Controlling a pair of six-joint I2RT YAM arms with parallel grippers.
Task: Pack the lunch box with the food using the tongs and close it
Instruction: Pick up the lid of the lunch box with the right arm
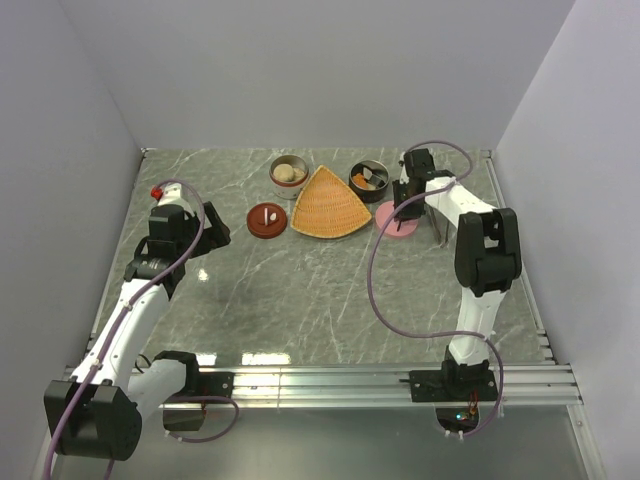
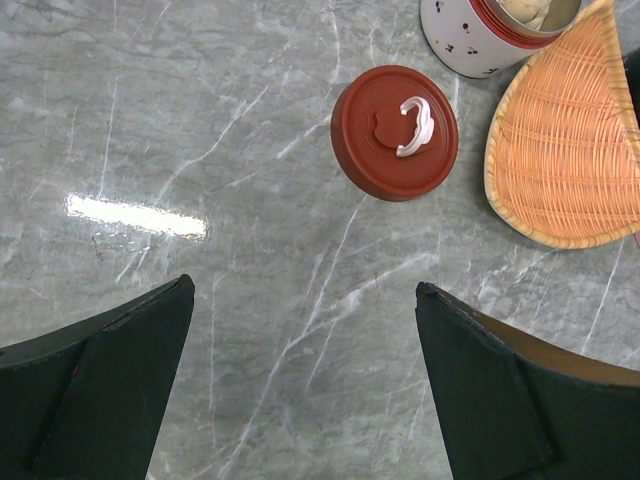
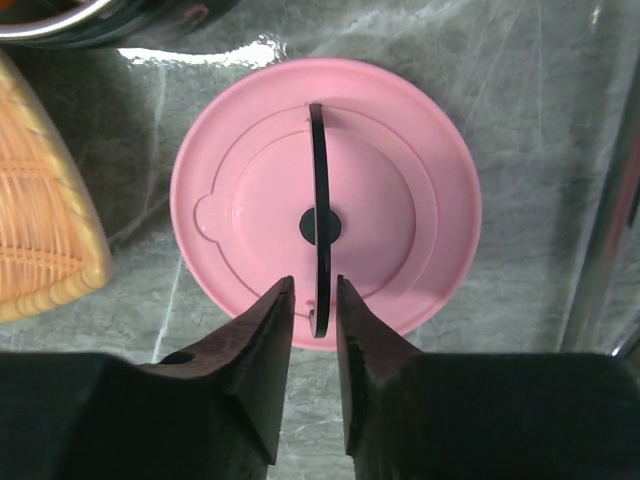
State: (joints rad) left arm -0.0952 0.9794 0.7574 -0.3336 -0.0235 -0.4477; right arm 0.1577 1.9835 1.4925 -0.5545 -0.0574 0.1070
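My right gripper [image 3: 315,281] hangs over a pink lid [image 3: 400,200] and straddles its thin black upright handle [image 3: 319,160]. The jaws stand narrow, with a slit of pink showing on each side of the handle. A slim silver bar, apparently the tongs [image 3: 608,200], lies just right of the lid. A white pot of the lunch box [image 1: 288,172] holds pale beige food lumps. A dark pot [image 1: 368,178] holds orange pieces. My left gripper [image 2: 303,285] is wide open over bare marble, short of a red lid [image 2: 394,132].
An orange woven fan-shaped tray [image 1: 328,205] lies between the two pots, its edge near the pink lid [image 1: 397,220]. The red lid [image 1: 267,219] with its white handle sits left of the tray. Grey walls enclose the marble table on three sides.
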